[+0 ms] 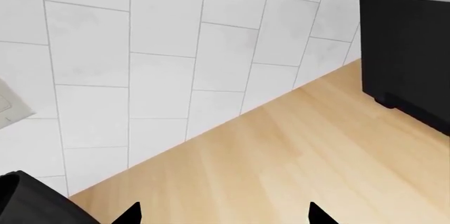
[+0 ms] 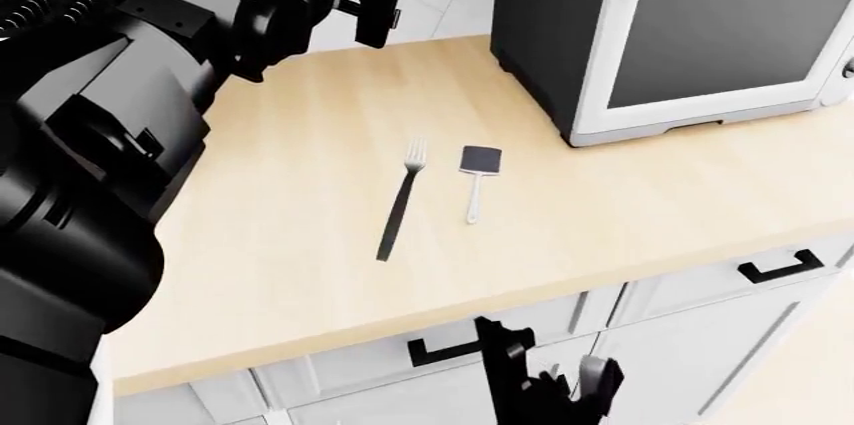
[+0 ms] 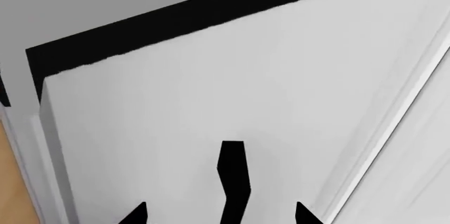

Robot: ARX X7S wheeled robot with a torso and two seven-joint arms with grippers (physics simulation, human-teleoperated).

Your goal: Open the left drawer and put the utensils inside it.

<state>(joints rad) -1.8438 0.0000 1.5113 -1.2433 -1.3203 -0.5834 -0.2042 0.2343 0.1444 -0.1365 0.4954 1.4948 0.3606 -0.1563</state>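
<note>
The fork [image 2: 400, 200], with a black handle and silvery tines, lies on the wooden counter [image 2: 280, 235]. Just right of it lies the small spatula [image 2: 477, 178]. The left drawer [image 2: 354, 370] is shut under the counter edge, its black handle [image 2: 447, 350] showing. My right gripper [image 2: 545, 370] hangs in front of the cabinets, just right of and below that handle. In the right wrist view it is open [image 3: 219, 214], with a black handle [image 3: 233, 176] on a white panel between its spread fingertips, not clamped. My left gripper [image 2: 378, 10] is raised over the counter's back near the wall, open [image 1: 225, 216] and empty.
A black-and-white oven [image 2: 694, 35] stands at the counter's back right; its dark side [image 1: 408, 50] shows in the left wrist view, beside the tiled wall [image 1: 176, 50]. A second drawer's handle [image 2: 781, 266] is at the right. My left arm [image 2: 94, 145] looms over the counter's left end.
</note>
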